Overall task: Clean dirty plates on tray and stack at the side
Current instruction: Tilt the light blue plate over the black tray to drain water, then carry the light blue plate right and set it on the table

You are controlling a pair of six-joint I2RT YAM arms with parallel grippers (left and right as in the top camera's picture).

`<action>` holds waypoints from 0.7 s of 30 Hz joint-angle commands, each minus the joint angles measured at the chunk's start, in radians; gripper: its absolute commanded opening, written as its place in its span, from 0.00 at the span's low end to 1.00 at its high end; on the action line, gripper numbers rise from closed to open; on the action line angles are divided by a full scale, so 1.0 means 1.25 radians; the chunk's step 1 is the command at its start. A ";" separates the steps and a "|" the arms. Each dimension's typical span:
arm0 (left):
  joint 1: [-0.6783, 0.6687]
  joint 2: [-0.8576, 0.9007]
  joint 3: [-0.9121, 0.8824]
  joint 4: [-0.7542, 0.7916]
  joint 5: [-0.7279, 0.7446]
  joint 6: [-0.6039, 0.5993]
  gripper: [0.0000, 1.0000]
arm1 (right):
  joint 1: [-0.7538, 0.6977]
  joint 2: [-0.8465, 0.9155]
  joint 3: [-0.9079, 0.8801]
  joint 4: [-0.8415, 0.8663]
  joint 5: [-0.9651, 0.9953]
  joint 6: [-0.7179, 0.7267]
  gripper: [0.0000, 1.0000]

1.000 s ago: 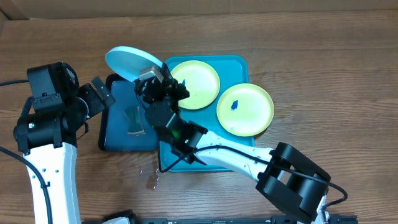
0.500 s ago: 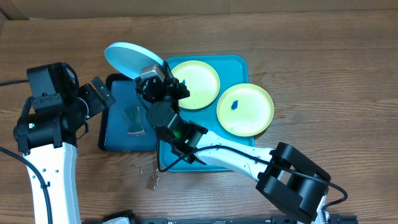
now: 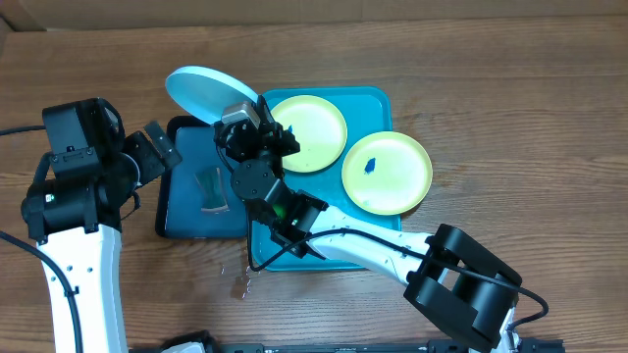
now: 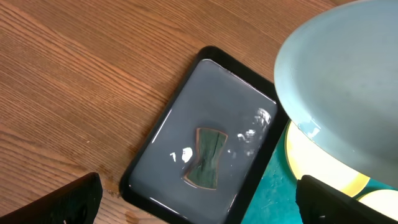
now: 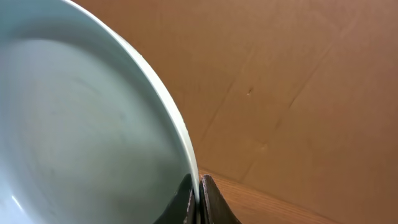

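My right gripper (image 3: 242, 111) (image 5: 199, 198) is shut on the rim of one plate (image 3: 204, 93) (image 5: 81, 130) and holds it tilted in the air above the far end of the dark navy tray (image 3: 186, 211). The same plate (image 4: 348, 81) fills the upper right of the left wrist view. Two more plates lie flat on the turquoise tray (image 3: 378, 103): one (image 3: 312, 134) at its far left, one (image 3: 388, 174) over its right edge with a blue smudge. My left gripper (image 4: 199, 202) is open and empty, high over the navy tray's near left side.
The navy tray (image 4: 205, 137) holds shallow water and a green sponge (image 3: 211, 189) (image 4: 206, 157). A wet patch (image 3: 238, 284) marks the wooden table in front of it. A cardboard wall (image 5: 298, 74) stands behind the table.
The right gripper has kept the held plate in nearly the same place. The left arm has not moved.
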 commanded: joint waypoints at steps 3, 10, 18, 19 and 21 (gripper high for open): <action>0.003 0.003 0.014 0.001 -0.009 -0.005 1.00 | -0.005 -0.035 0.019 0.007 0.009 0.008 0.04; 0.003 0.003 0.013 0.001 -0.009 -0.005 1.00 | -0.009 -0.035 0.018 -0.089 0.009 0.156 0.04; 0.003 0.003 0.014 0.001 -0.009 -0.005 1.00 | -0.019 -0.035 0.018 -0.380 -0.288 0.514 0.04; 0.003 0.003 0.014 0.001 -0.009 -0.005 1.00 | -0.023 -0.035 0.018 -0.391 -0.291 0.557 0.04; 0.003 0.003 0.013 0.001 -0.009 -0.005 1.00 | -0.028 -0.042 0.018 -0.394 -0.292 0.576 0.04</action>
